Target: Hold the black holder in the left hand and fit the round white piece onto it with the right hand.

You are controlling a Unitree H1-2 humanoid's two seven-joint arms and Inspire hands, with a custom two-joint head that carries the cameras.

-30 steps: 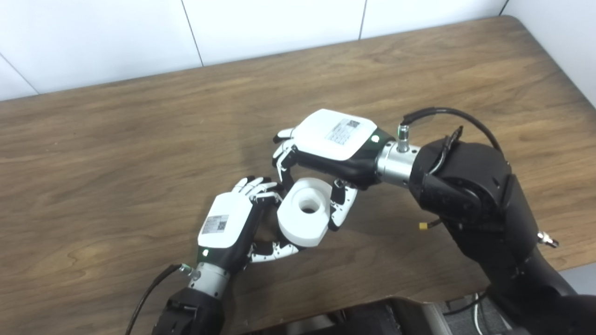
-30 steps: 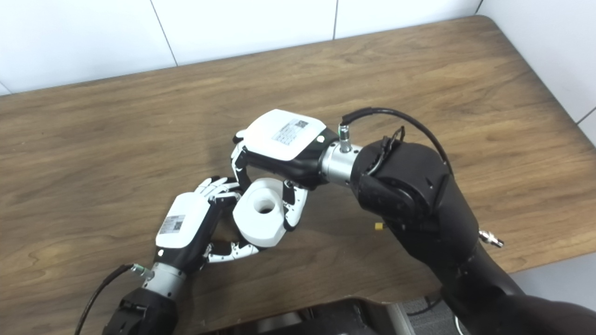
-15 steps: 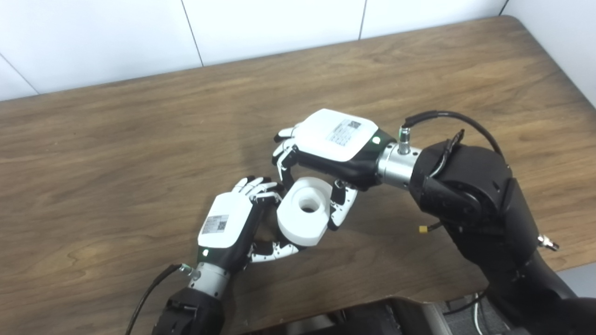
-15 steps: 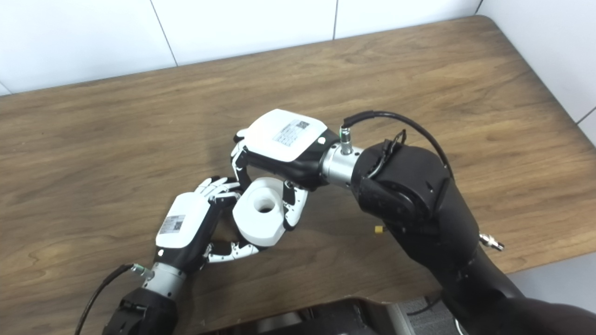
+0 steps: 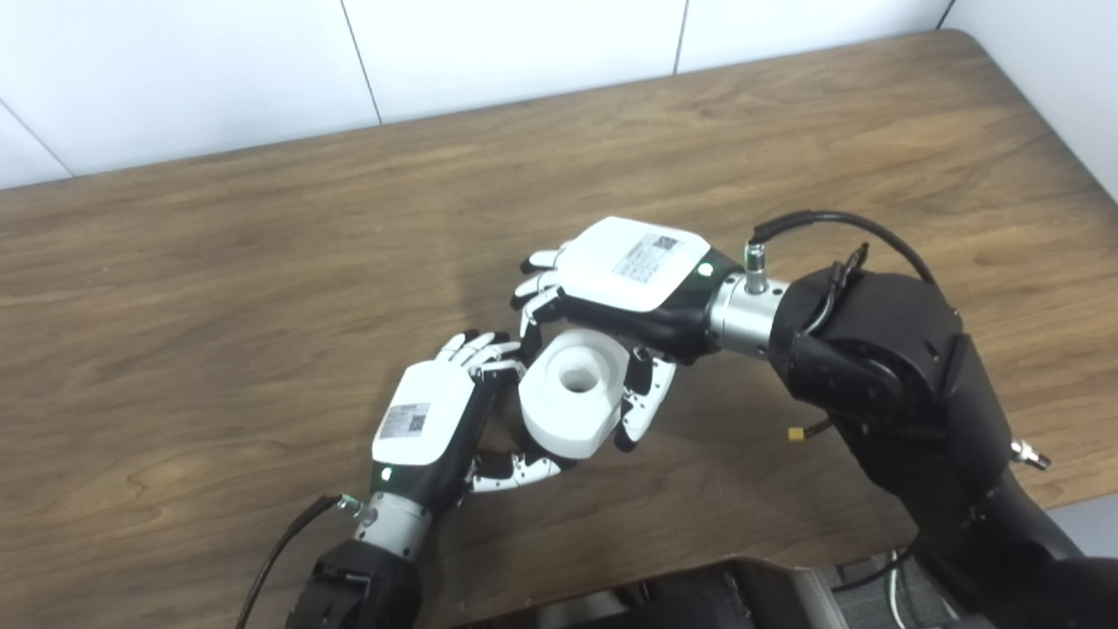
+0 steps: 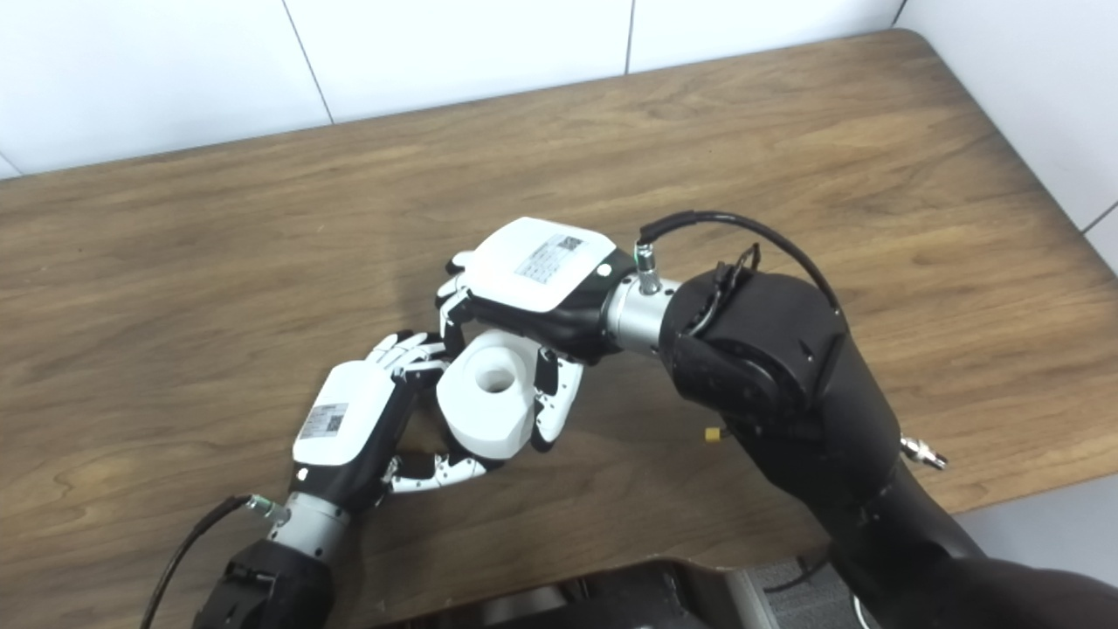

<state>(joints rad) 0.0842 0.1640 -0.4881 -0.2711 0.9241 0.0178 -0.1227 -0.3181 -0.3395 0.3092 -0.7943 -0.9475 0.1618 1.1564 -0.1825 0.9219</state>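
The round white piece [image 5: 572,393], a thick ring with a hole in its middle, sits between my two hands over the near middle of the wooden table [image 5: 262,262]. My right hand [image 5: 624,279] reaches in from the right, its fingers and thumb shut on the ring's far and right sides. My left hand [image 5: 428,424] comes up from below left, curled around the ring's underside. The black holder is hidden beneath the white piece and inside the left palm, so I see no clear part of it. In the right eye view the ring [image 6: 489,397] tilts slightly toward the left hand [image 6: 345,428].
A white tiled wall [image 5: 524,44] runs behind the table. The table's front edge [image 5: 664,568] lies just below the hands. My bulky black right forearm [image 5: 882,358] with its looping cable covers the near right part of the table.
My right hand has dropped slightly toward the left hand, turning the white piece a little. The left hand has stayed in place.
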